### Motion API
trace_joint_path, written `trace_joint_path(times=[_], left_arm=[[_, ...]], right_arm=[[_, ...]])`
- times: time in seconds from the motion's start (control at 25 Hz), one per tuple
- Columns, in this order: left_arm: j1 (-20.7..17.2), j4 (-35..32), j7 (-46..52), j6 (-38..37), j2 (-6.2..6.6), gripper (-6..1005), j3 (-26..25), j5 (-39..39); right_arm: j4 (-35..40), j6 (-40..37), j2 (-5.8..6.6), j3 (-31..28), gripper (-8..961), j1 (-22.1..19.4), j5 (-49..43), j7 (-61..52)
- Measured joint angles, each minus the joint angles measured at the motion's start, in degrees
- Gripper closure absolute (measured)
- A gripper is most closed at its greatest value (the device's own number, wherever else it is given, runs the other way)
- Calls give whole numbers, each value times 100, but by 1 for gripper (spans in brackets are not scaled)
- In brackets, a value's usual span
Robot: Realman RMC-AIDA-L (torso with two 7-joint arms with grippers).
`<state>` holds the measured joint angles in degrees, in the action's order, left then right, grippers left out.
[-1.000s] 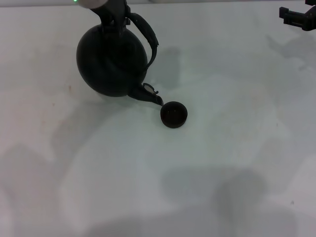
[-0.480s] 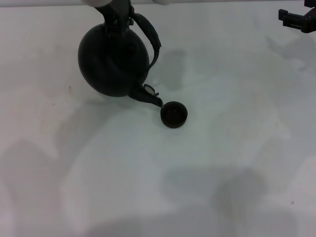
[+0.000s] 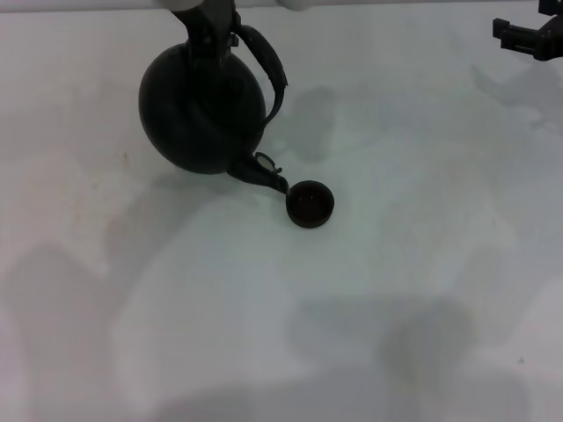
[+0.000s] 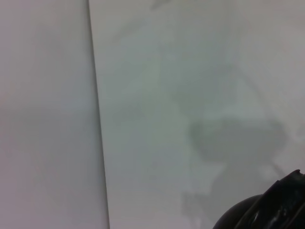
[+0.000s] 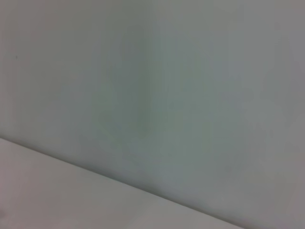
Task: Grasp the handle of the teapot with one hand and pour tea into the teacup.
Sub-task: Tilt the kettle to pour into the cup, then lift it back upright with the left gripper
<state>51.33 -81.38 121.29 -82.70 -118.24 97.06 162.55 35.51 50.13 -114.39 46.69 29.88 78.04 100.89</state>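
On the pale table (image 3: 413,264), head view: one teapot (image 3: 201,110), one teacup (image 3: 310,204), two grippers. The left gripper (image 3: 209,31) is clenched on the handle (image 3: 268,66) at the top edge, its upper part cut off. The right gripper (image 3: 528,31) sits at the far right corner, mostly out of frame (cannot tell how its fingers stand). The teapot is round, matte black, tilted, its short spout (image 3: 264,174) down just beside the teacup's rim. The teacup is tiny, dark, handleless, upright, its contents not discernible. The left wrist view catches only a black corner of the teapot; the right wrist view, bare table.
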Motion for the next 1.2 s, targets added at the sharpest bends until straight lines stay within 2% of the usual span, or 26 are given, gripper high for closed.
trace_joint_path(times=[0.64, 1.2], left_arm=[[535, 657, 1, 52, 199, 849, 94, 15], [784, 872, 37, 200, 214, 848, 169, 4]], right_arm=[[-1, 24, -31, 6, 97, 18, 0, 10], [-1, 2, -31, 6, 97, 57, 8, 10]])
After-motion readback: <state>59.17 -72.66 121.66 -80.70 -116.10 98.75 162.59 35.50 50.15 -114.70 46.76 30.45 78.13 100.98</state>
